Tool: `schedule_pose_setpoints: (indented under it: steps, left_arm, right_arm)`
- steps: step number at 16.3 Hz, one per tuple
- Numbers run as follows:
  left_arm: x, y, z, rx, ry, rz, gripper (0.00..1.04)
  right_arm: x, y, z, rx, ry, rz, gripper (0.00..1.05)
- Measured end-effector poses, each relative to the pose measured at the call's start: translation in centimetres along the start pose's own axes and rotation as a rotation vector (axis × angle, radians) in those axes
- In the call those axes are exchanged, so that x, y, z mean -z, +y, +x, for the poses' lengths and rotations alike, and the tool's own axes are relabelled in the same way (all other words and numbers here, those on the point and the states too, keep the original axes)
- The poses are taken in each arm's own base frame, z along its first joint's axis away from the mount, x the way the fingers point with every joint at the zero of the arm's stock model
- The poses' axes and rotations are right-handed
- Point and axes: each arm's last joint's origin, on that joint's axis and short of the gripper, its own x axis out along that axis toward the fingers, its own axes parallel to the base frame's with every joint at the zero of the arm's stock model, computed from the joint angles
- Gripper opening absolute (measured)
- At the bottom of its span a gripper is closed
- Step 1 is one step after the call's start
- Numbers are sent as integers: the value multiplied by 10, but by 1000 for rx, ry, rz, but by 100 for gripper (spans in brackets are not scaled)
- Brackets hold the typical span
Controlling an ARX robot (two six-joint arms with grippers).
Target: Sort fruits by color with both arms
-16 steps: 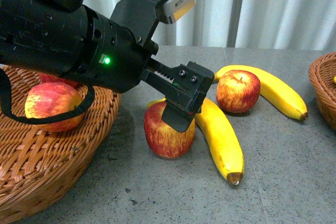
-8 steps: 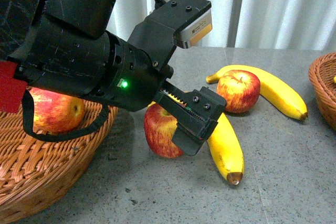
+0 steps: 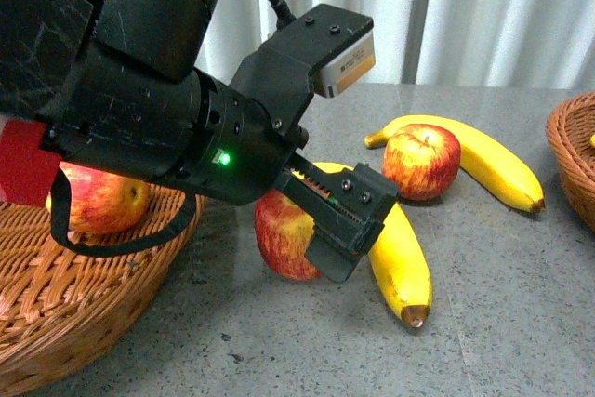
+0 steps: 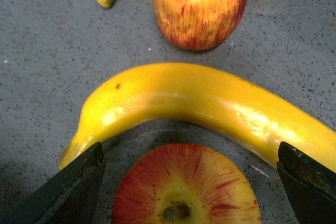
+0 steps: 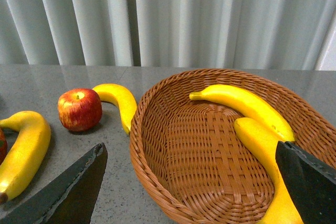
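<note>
A red apple (image 3: 279, 241) streaked with yellow stands stem-up on the worktop (image 3: 521, 323), between the spread fingers of the left claw (image 3: 321, 234). A bright-yellow banana (image 3: 402, 258) with a brown tip curves just beyond the claw, beside that apple. Farther past it, a second apple (image 3: 421, 161) sits upright in front of another banana (image 3: 488, 163). A third apple (image 3: 98, 200) lies well apart from the claw, back beside the arm.

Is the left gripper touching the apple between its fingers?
Apart. The left wrist view shows bare table between the apple and both fingers of the left gripper.
</note>
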Motion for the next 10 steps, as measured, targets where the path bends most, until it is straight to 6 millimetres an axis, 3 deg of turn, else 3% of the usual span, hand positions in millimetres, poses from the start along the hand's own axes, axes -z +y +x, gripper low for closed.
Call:
schedule_pose_setpoints:
  steps: [7,8,9,10]
  left_arm:
    - [3,-1,3,23,10,-4,98]
    - [3,-1,3,26,9,-4,92]
    - [3,-1,2,29,9,-4,73]
    - [3,-1,2,30,10,-5,66]
  right_arm:
    - [0,0,0,0,0,0,98]
    - [0,0,0,0,0,0,98]
    - [0,0,0,0,0,0,98]
    - [0,0,0,0,0,0,98]
